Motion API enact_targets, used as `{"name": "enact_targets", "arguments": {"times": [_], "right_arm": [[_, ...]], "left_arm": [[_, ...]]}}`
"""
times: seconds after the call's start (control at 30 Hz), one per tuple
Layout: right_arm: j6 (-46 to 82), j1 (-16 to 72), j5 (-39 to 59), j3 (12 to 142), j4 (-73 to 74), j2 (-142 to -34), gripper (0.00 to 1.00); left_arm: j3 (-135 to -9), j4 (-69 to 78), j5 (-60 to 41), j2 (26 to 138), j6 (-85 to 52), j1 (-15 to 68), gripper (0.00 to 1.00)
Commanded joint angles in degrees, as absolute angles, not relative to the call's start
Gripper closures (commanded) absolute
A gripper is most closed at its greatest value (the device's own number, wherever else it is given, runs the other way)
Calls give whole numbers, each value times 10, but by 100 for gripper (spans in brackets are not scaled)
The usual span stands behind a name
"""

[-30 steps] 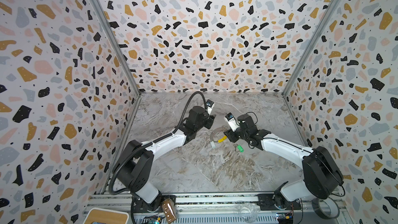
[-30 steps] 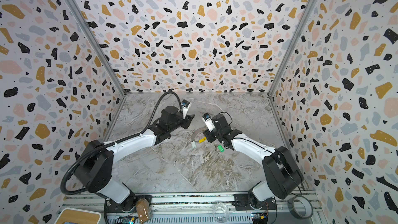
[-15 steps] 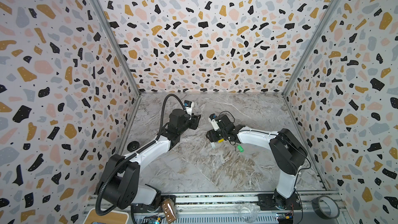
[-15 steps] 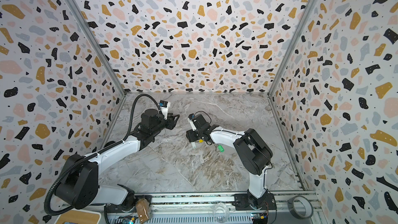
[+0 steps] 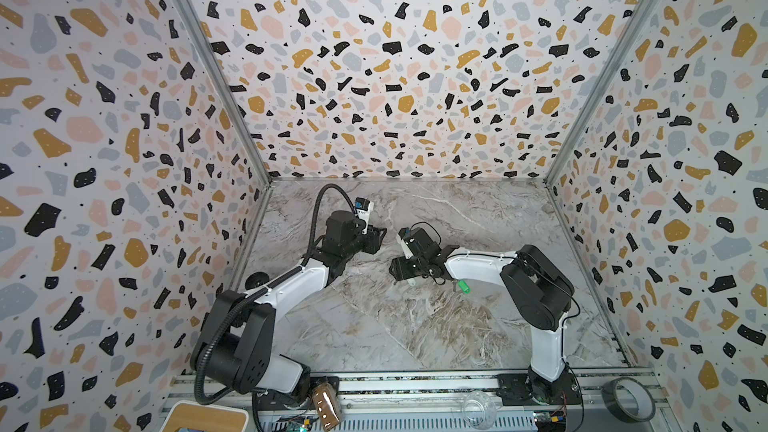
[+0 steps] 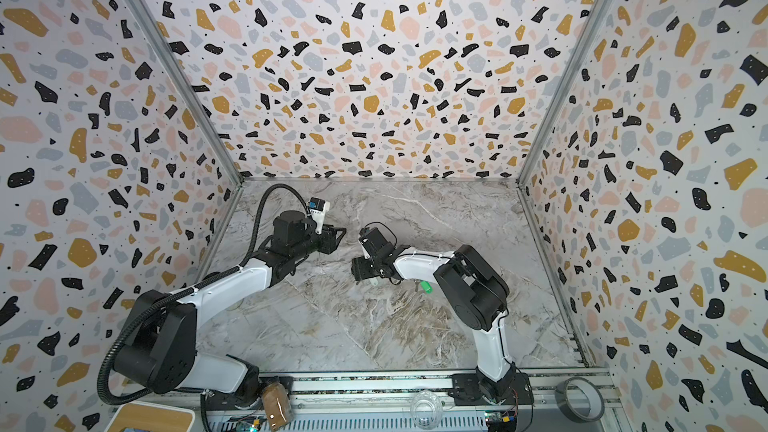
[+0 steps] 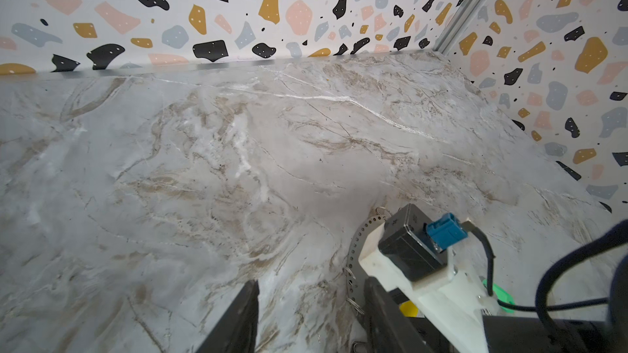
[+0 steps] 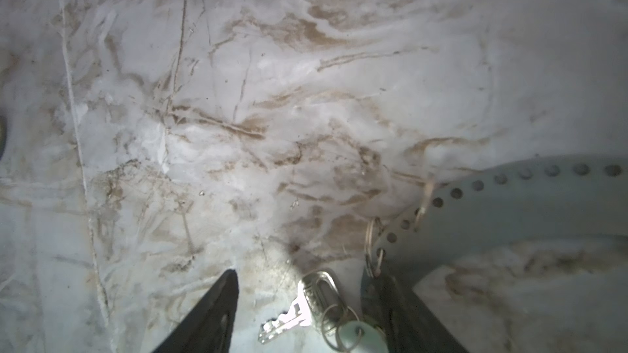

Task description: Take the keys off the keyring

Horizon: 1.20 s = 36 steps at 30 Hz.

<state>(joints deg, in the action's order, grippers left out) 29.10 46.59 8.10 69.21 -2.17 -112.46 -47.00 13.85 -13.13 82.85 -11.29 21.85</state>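
The keyring, a grey hoop dotted along its rim, lies flat on the marble floor. Its arc and yellow sleeve show in the left wrist view. A silvery key with a pale mint tag lies loose between the jaws of my open right gripper, one finger over the hoop's rim. In both top views this gripper covers the hoop. The green-tagged key lies beside the right forearm. My left gripper hangs open and empty, just left of the hoop.
Small split rings hang on the hoop's rim. Patterned walls close three sides. On the front rail stand a dark tape roll, a glass jar, a brown jar and a wooden-topped box.
Both grippers have shifted left. The right gripper has come down over the keyring, hiding its yellow sleeve from above, and its jaws have widened. The left gripper has pulled back.
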Motion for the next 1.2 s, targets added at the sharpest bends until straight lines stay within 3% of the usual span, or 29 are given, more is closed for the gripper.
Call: {"name": "enact_targets", "arguments": {"times": [0.0,0.37,0.5,0.73,1.17], "right_arm": [[281,473,99,677,-57,-1112,33],[182,455,82,645,-86,-993,30],[211,435,95,646,-106,-971,31],[260,398,121,538,-29,-910,35],[305,399,69,471,12,-856,40]], "left_arm": [[-463,148,-146,830,-120,216,49],[-409,152,-160,836,-179,220,48],[-383,148,-154,827,-194,246,48],[-379,127,-162,848,-180,284,48],[-447,101,-181,958,-109,311,46]]}}
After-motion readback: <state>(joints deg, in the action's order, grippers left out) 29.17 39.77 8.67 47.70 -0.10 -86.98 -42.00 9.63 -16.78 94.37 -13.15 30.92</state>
